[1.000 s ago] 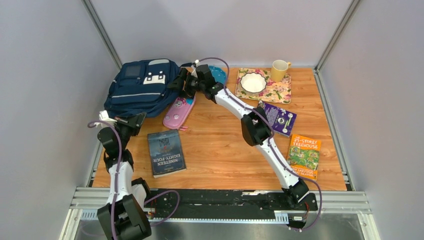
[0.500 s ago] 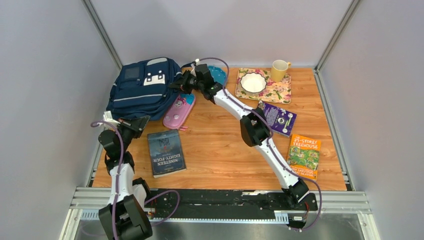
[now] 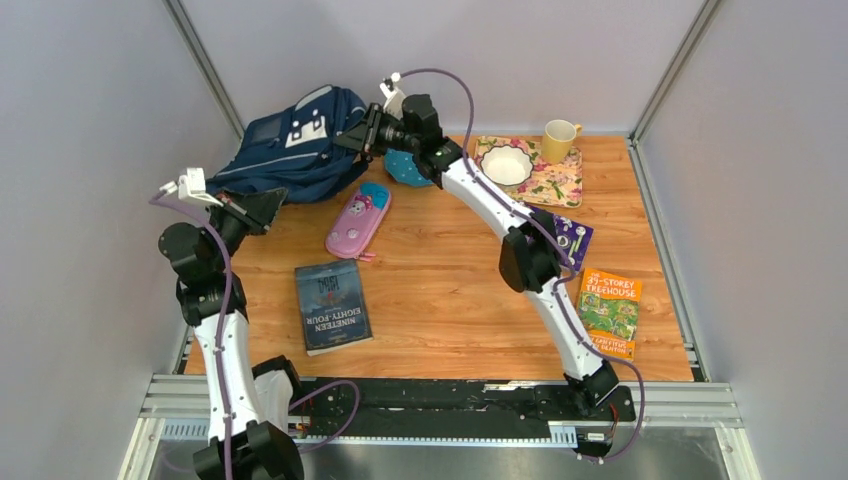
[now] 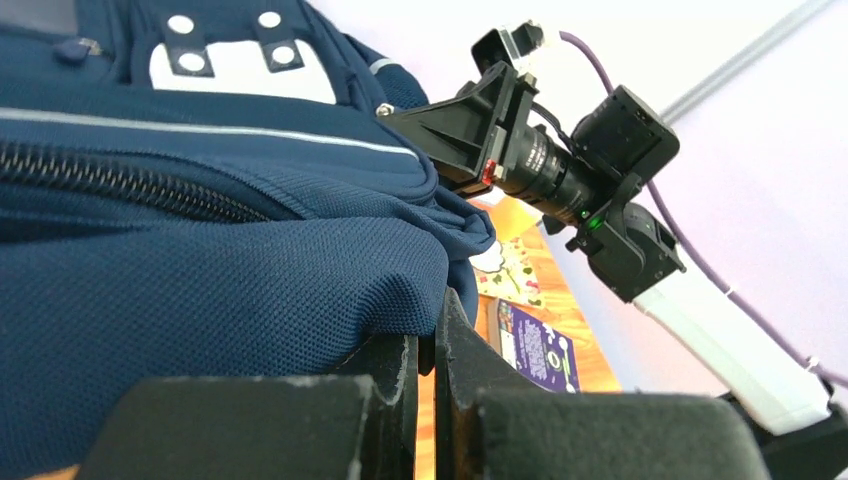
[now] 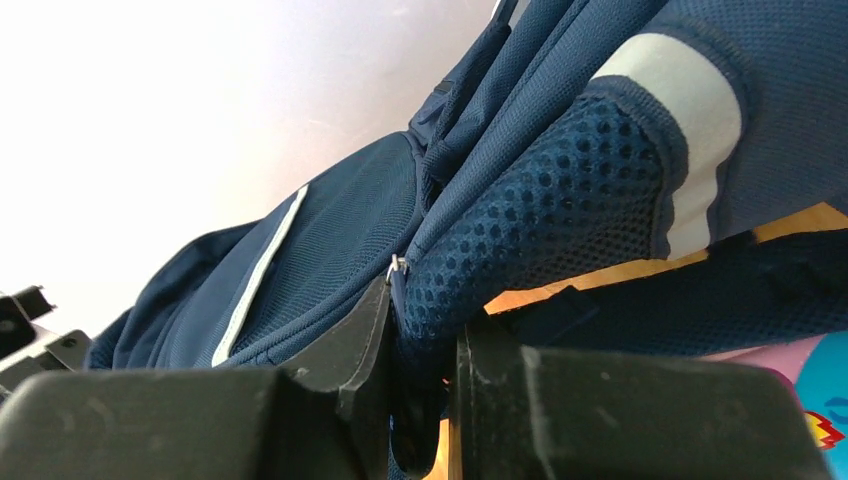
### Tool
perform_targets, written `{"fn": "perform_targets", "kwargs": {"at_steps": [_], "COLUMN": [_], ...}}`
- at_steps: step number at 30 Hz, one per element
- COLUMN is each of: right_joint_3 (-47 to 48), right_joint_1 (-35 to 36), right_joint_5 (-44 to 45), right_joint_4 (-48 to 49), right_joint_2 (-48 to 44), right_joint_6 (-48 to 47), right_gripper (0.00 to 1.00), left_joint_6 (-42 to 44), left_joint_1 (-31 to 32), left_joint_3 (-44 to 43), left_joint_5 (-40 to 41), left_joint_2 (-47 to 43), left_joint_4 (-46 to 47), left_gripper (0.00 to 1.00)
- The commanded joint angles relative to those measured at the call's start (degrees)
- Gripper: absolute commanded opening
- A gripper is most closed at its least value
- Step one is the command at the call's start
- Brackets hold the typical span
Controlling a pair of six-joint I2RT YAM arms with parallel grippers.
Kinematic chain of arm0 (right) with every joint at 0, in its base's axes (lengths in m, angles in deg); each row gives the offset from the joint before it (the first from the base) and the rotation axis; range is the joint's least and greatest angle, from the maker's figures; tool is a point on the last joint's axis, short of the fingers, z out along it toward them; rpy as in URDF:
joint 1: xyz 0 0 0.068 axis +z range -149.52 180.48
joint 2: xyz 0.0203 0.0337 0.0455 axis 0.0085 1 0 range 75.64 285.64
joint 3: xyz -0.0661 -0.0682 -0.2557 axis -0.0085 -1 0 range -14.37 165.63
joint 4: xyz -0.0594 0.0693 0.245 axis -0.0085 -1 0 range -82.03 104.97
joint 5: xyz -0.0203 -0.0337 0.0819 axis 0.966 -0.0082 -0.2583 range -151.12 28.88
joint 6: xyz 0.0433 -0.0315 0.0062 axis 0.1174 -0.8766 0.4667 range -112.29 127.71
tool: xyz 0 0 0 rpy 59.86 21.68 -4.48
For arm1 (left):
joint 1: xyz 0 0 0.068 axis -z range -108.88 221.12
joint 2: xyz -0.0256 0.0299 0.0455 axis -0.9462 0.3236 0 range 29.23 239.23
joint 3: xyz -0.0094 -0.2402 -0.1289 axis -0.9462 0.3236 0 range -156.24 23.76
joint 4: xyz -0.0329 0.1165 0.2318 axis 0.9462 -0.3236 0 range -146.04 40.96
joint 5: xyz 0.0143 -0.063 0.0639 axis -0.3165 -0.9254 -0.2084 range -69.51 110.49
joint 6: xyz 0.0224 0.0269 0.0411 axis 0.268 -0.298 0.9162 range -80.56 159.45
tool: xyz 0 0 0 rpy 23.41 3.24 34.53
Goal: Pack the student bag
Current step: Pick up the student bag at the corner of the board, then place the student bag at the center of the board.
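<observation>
The navy student bag (image 3: 290,150) sits at the back left, tipped up off the table between both arms. My left gripper (image 3: 268,200) is shut on a fold of fabric at its near lower edge; in the left wrist view the cloth (image 4: 200,260) is pinched between the fingertips of that gripper (image 4: 428,335). At the bag's right side, my right gripper (image 3: 350,140) is shut on the bag. The right wrist view shows this gripper (image 5: 425,340) clamping the bag's side fabric at its mesh pocket. The bag's main zip (image 4: 120,185) looks closed.
A pink pencil case (image 3: 358,218) lies just in front of the bag, beside a teal object (image 3: 405,168). A dark book (image 3: 332,305) lies front left. At the right are a floral tray (image 3: 560,185) with a white bowl (image 3: 507,165), a yellow mug (image 3: 558,138), a purple book (image 3: 558,237) and an orange book (image 3: 608,312).
The right gripper closed on the bag's side. Both arms then rose, tipping the bag up toward the back wall and uncovering the teal object.
</observation>
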Motion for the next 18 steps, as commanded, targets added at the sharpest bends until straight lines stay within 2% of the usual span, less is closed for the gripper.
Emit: {"fn": "perform_targets", "kwargs": {"at_steps": [1, 6, 10, 11, 13, 14, 17, 18], "right_joint_3": [-1.7, -12.6, -22.8, -27.5, -32.2, -34.7, -43.3, -48.4], "right_joint_1": [2.1, 2.1, 2.0, 2.0, 1.4, 0.9, -2.7, -5.2], "right_joint_5": [-7.9, -6.6, -2.8, -1.4, 3.5, 4.5, 8.3, 10.3], "right_joint_4": [11.8, 12.0, 8.3, 7.3, 6.1, 5.8, 4.3, 4.1], "right_joint_2": [-16.1, -27.4, -38.2, -43.4, -48.7, -52.9, -62.1, -64.4], "right_joint_6": [-12.2, -18.0, -24.7, -27.8, -29.3, -29.2, -28.1, -27.3], "right_gripper": [0.00, 0.00, 0.00, 0.00, 0.00, 0.00, 0.00, 0.00], "left_joint_6": [10.1, 8.5, 11.2, 12.5, 14.9, 15.7, 21.7, 23.8], "left_joint_1": [3.6, 6.8, 14.1, 18.8, 23.9, 29.5, 38.5, 45.6], "left_joint_3": [-9.3, -12.4, -21.0, -22.3, -25.2, -25.8, -28.6, -30.9], "left_joint_5": [-4.0, -5.0, -5.0, -4.7, -3.6, -1.4, 3.5, 5.1], "left_joint_2": [-2.1, -2.1, 1.4, 3.1, 5.0, 6.7, 11.5, 13.1], "left_joint_4": [2.8, 6.3, 2.9, 1.5, 0.4, -0.6, -5.2, -6.8], "left_gripper": [0.00, 0.00, 0.00, 0.00, 0.00, 0.00, 0.00, 0.00]}}
